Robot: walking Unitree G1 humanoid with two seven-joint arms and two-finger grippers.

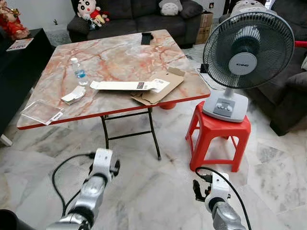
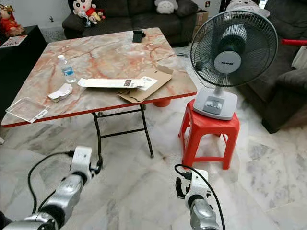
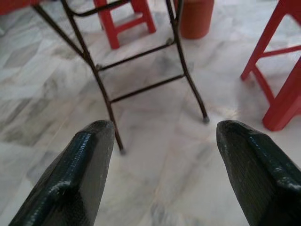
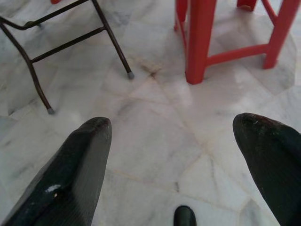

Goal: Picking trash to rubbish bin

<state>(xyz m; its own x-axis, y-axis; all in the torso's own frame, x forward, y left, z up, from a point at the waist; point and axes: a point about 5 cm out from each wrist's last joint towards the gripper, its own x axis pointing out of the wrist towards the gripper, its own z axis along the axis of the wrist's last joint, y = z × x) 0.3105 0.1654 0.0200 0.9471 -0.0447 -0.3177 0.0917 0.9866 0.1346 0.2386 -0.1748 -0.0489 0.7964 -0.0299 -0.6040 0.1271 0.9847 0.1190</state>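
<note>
1. Your left hand [image 3: 160, 165] hangs low over the marble floor [image 1: 158, 191] in front of the bench [image 1: 120, 52], its two black fingers [image 3: 77, 174] spread wide with nothing between them.
2. Your right hand [image 4: 174, 160] also hangs low over the floor, nearer the red stool [image 1: 218, 136]; its two fingers [image 4: 70, 174] are just as wide apart and hold nothing.
3. The trash sits on the bench, well ahead of both hands. You can count one water bottle [image 1: 79, 72] standing upright (clear, with a blue label), one small piece of white packaging [image 1: 73, 95] just in front of it, one clear plastic tray [image 1: 41, 112] at the near left corner, partly over the edge, one long white box [image 1: 129, 85], and one flattened brown cardboard piece [image 1: 160, 88] beneath the box's right end, reaching the front edge.
4. One dark object [image 1: 147, 38] lies near the far edge of the bench; it is too small to identify.
5. To the right of the bench, one desk fan [image 1: 247, 50] stands on the red stool.
6. Under the bench you can see its black folding legs [image 3: 141, 70], one orange bucket [image 3: 195, 19] and a second red stool [image 3: 124, 21].
7. Behind the bench stands one dark sofa [image 1: 134, 14] with soft toys on it: one cartoon doll [image 1: 88, 9] at its left end and one grey toy [image 1: 170, 7] further right.
</note>
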